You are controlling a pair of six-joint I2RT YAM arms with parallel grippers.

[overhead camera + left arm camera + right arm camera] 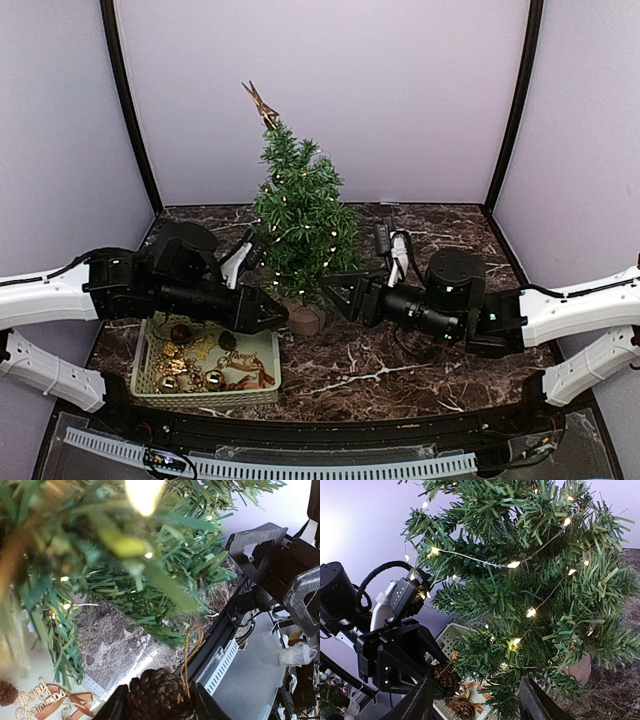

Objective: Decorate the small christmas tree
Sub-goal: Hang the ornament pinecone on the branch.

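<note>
Risk I saw: the gold loop on the pine cone hung limp beside the needles — it could miss a branch tip, and the cone would drop onto the table. A shove from either arm could also tip the tree, since its base looked small. Left pincer gripped the cone just under the low left branches. Right pincer stood wide, holding nothing, at the low right branches. Tree upright mid-table — base just beside the basket.
</note>
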